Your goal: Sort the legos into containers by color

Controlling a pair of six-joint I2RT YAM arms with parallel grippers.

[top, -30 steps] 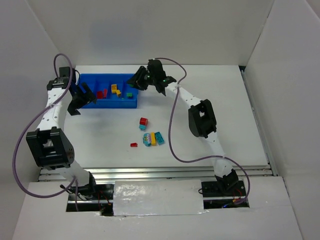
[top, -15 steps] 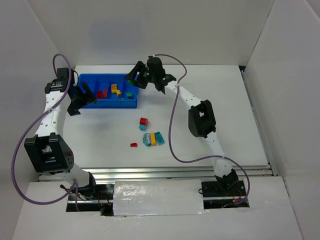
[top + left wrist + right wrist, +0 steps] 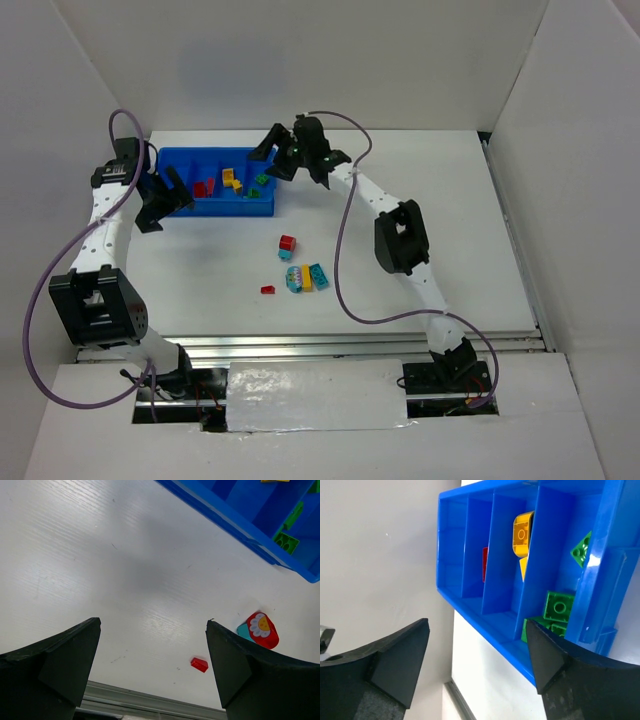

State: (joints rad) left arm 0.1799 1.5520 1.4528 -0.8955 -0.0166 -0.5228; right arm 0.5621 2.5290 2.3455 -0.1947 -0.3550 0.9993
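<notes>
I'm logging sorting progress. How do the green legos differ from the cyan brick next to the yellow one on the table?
The green legos lie inside the blue tray, in the end compartment nearest the right gripper; the cyan brick lies loose on the table. The green legos share their compartment only with other green; the cyan brick sits right beside a yellow brick. Neither is held.
</notes>
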